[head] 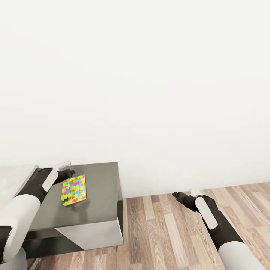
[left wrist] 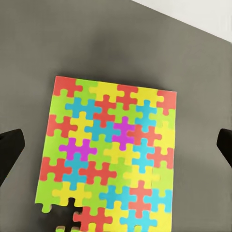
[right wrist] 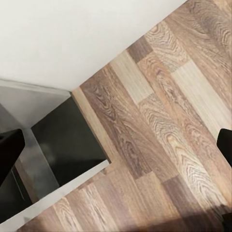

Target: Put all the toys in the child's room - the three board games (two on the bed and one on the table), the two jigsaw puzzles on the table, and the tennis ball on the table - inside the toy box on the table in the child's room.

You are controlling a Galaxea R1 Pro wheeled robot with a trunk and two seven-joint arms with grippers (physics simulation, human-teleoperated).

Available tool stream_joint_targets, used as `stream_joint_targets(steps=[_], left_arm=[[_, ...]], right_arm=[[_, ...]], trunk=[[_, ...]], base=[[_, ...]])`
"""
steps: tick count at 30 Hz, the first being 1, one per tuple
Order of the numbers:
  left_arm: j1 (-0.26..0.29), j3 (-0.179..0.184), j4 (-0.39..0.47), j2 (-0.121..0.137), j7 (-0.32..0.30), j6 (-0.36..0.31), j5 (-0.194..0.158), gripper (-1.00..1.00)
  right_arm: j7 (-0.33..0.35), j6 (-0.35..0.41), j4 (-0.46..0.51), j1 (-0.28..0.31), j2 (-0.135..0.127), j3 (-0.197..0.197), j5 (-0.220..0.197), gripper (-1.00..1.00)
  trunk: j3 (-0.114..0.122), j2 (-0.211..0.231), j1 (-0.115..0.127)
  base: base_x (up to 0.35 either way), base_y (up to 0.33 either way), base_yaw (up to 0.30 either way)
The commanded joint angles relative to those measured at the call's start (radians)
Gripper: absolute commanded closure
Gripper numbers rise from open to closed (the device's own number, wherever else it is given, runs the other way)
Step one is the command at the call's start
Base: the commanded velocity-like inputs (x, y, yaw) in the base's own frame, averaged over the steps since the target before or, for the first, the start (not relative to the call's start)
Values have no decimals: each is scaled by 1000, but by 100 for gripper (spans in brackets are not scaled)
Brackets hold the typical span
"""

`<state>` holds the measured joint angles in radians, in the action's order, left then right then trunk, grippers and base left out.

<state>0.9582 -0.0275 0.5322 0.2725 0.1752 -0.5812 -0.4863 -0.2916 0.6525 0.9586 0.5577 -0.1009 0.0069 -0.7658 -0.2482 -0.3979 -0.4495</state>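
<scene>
One jigsaw puzzle (head: 74,190), a thin panel of yellow, red, blue and green pieces, lies flat on the grey table (head: 101,183) near its end. My left gripper (head: 69,173) hovers just above the puzzle's far-left corner. In the left wrist view the puzzle (left wrist: 108,154) has a piece-shaped gap at one edge. My left gripper (left wrist: 117,147) is open wide there, one dark fingertip (left wrist: 9,150) on each side, touching nothing. My right gripper (head: 177,195) hangs open over the wood floor (head: 168,225), right of the table, holding nothing.
A plain white wall (head: 150,93) stands close behind the table. The table's end panel (head: 97,232) drops to the floor just right of the puzzle. A pale grey surface (head: 15,176) lies behind my left arm. The right wrist view shows floor planks (right wrist: 159,121) and the table's dark side (right wrist: 67,145).
</scene>
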Motion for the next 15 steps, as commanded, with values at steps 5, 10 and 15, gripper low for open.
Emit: stream_joint_targets(steps=[5, 10, 15], left_arm=[[1, -1, 2, 0, 7, -5, -11, -100], [1, 0, 2, 0, 7, -5, -11, -100], [1, 0, 2, 1, 7, -5, -11, -100]], right_arm=[[-9, 3, 2, 1, 0, 1, -11, -100], [-9, 3, 2, 1, 0, 1, -11, -100], [-9, 3, 2, 1, 0, 1, -11, -100]], trunk=[[-10, -2, -1], [-18, -2, -1], [-27, -2, -1]], base=[[0, 0, 0], [0, 0, 0], [0, 0, 0]])
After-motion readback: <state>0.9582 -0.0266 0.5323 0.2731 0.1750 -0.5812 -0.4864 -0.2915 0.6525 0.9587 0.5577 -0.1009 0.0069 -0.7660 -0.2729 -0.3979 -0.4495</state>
